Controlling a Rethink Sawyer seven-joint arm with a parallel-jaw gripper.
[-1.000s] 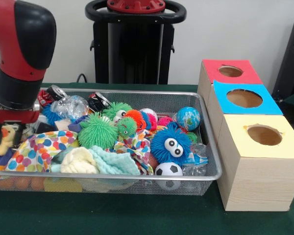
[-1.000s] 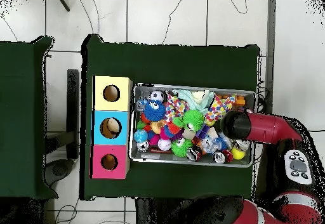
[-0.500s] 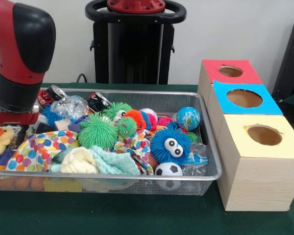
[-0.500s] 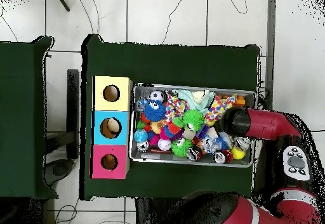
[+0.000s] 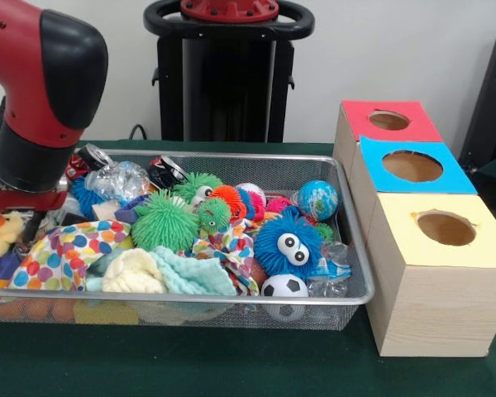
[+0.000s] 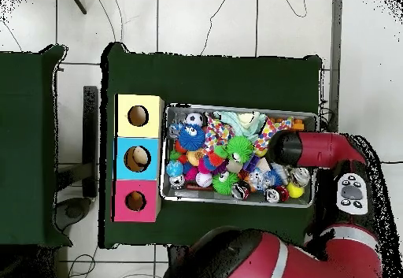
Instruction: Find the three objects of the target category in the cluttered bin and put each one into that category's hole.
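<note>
The small yellow plush duck (image 5: 2,232) sits by the open black gripper (image 5: 6,225) in the wire mesh bin (image 5: 347,291)'s left end; soft, light and squashy, it looks best held round its body.

bin (image 5: 347,217) on table (image 5: 231,364); three holed boxes (image 5: 434,273) in row just right; toys heaped in bin.
</note>
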